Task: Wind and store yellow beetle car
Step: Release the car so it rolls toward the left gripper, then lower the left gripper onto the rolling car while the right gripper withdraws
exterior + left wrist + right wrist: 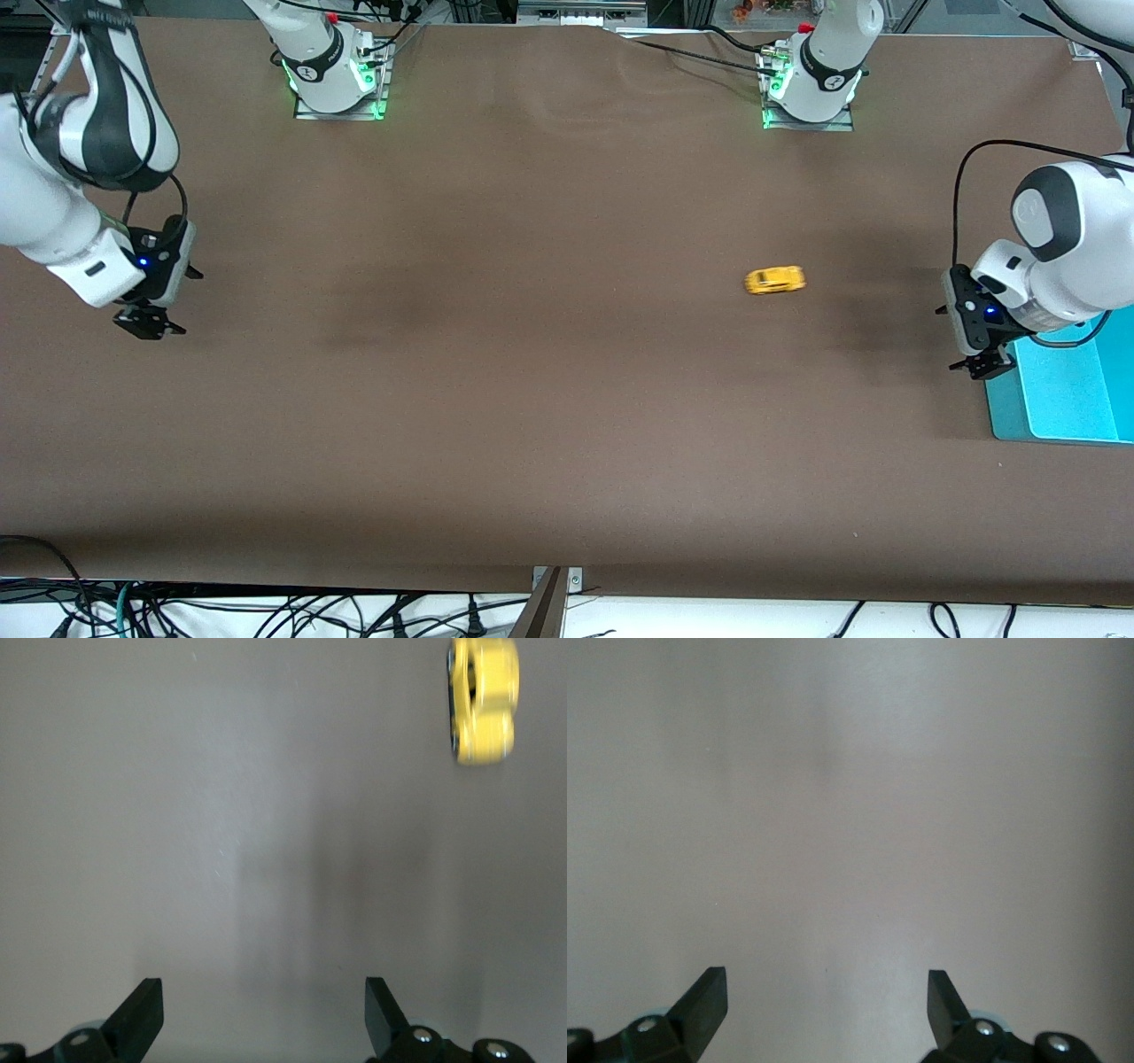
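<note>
- Where the brown table (pixel 532 399) reaches the left arm's end, a turquoise tray (pixel 1063 399) lies on it.
- The right gripper (pixel 149 321) hangs over bare tabletop at the right arm's end, fingers (pixel 700 1001) spread wide and holding nothing.
- The left gripper (pixel 982 363) hangs just beside the tray's edge, fingers (pixel 137 1014) likewise parted and empty.
- The yellow beetle car (pixel 775 280) sits on the table, apart from the left gripper, toward the table's middle; it looks slightly smeared, so finer detail is uncertain.
</note>
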Available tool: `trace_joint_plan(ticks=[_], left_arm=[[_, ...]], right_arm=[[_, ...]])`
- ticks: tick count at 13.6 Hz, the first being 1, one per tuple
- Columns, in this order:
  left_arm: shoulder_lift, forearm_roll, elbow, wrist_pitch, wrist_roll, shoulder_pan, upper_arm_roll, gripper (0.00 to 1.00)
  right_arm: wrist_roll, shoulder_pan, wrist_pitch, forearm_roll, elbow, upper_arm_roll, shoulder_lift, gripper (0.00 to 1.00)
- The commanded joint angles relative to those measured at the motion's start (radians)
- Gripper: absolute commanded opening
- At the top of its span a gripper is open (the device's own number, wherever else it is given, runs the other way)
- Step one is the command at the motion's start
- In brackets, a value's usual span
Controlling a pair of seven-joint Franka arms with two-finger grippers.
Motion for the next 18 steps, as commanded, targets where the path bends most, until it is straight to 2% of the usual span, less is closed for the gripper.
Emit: trace_joint_plan(ticks=[1,2,4,7,10,15,18], left_arm=[[-0.047,0.006,-0.114,0.024,0.016,0.013,0.002,1.00],[-0.070,0.006,-0.180,0.070,0.016,0.030,0.002,1.00],[-0.117,0.008,-0.301,0.165,0.043,0.055,0.003,1.00],[-0.152,0.006,-0.389,0.202,0.117,0.098,0.005,1.00],[-0.210,0.006,-0.537,0.298,0.142,0.101,0.063,1.00],[-0.209,0.005,-0.607,0.323,0.264,0.173,0.132,1.00],[-0.201,0.005,-0.628,0.335,0.318,0.194,0.155,1.00]], right_arm=[[0.092,0.020,-0.069,0.066,-0.013,-0.002,-0.110,1.00],[0.133,0.031,-0.099,0.099,0.007,-0.005,-0.130,1.00],[0.272,0.053,-0.164,0.102,0.056,-0.015,-0.144,1.00],[0.493,0.105,-0.216,0.102,0.096,-0.057,-0.167,1.00],[0.806,0.139,-0.354,0.102,0.159,-0.078,-0.175,1.00],[1.110,0.155,-0.443,0.103,0.219,-0.086,-0.178,1.00],[1.175,0.174,-0.466,0.105,0.225,-0.101,-0.179,1.00]])
